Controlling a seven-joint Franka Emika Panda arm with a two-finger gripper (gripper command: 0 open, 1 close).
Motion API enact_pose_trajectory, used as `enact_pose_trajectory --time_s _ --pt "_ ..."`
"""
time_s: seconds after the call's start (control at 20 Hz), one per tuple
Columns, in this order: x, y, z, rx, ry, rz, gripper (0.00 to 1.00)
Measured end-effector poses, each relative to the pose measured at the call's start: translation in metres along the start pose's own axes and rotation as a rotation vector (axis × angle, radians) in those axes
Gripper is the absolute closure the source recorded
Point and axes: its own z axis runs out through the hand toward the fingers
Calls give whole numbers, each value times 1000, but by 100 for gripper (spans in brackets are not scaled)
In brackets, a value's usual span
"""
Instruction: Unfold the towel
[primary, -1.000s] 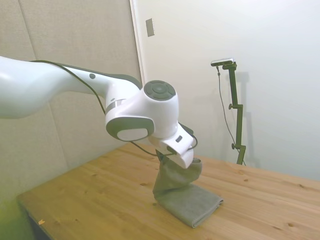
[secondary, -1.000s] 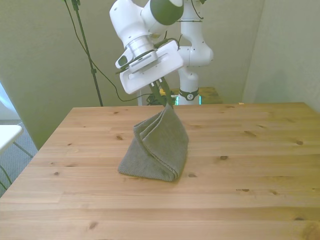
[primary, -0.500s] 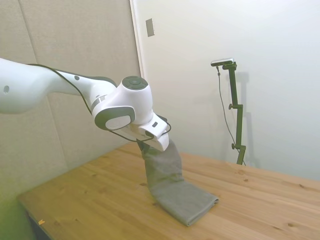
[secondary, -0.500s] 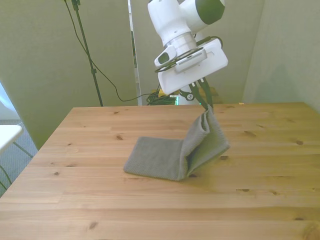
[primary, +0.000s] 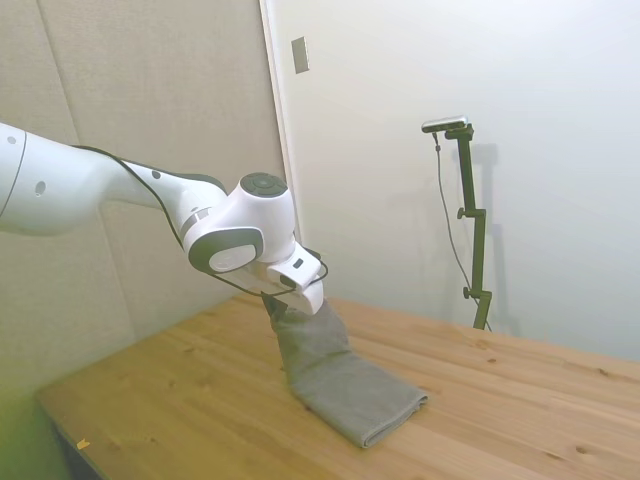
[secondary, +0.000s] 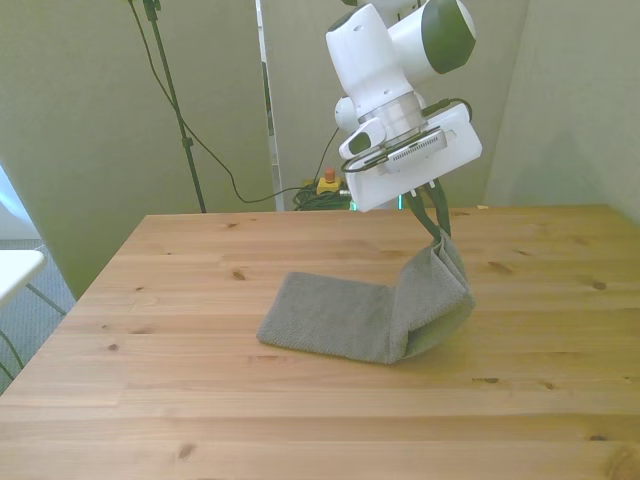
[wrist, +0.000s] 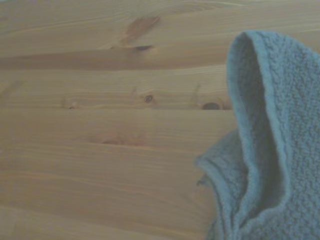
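Note:
The grey-brown towel (secondary: 340, 318) lies partly flat on the wooden table (secondary: 200, 400). One end of it is lifted off the wood and hangs from my gripper (secondary: 438, 236), which is shut on its top edge at the front view's right. From the side, the towel (primary: 345, 385) slopes down from the gripper (primary: 278, 312) to the tabletop. Close up, the wrist view shows a curled, raised fold of the towel (wrist: 265, 150) over bare planks.
The table's (primary: 150, 400) edges run close to the camera in both wide views. Cables hang behind the table at the back wall (secondary: 220, 160).
My gripper has carried the held towel end toward the front view's right and lower. The towel has opened from a tent shape to a longer strip lying partly flat.

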Motion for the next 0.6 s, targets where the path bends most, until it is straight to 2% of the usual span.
enact_pose_trajectory --time_s 0.5,0.6 --pt "-9 0 7 -8 -18 -8 0" --pt "-11 1 9 -47 -13 11 0"
